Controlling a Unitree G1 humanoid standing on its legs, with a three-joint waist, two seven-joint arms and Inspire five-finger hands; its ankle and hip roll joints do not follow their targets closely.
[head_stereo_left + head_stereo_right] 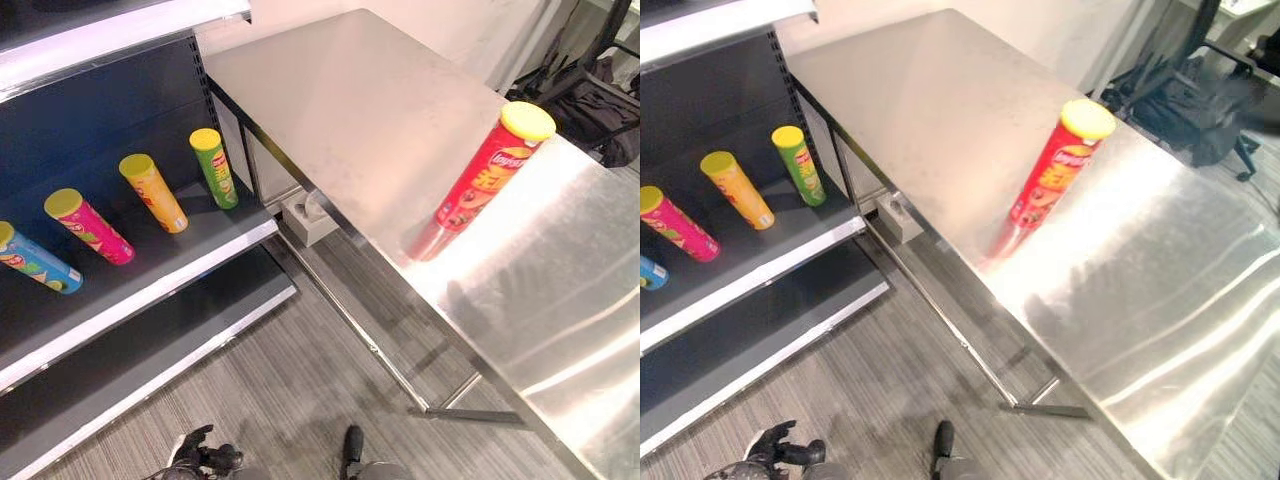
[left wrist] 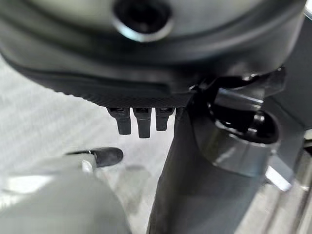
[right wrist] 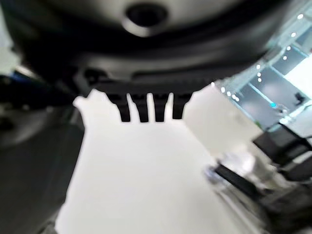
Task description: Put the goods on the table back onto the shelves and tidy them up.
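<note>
Red crisp can (image 1: pixel 487 178) with a yellow lid stands upright on the steel desk (image 1: pixel 380 110), right of centre in the head views, well apart from everything else and close to the desk's near edge. At the left of the frame the dark shelf (image 1: pixel 190 255) already carries four cans in a loose row: green (image 1: pixel 214 167), orange (image 1: pixel 153 192), pink (image 1: pixel 88 226) and blue (image 1: pixel 35 259), all standing upright and about evenly spaced.

Judging by this, one item remains on the desk, and the step in hand is the approach before picking it up. Neither hand is near the can. The left hand (image 2: pixel 141 119) and the right hand (image 3: pixel 146 109) each show in their own wrist views with fingers straight and apart, holding nothing. The next move calls for bringing a hand up to the can, probably the right, closing round its body without tipping it, then carrying it across to the free shelf space beside the blue can.

The head views give desk, shelf and cans. The left wrist view shows striped floor beyond the fingers; the right wrist view shows a bright blank area with dim room background.
</note>
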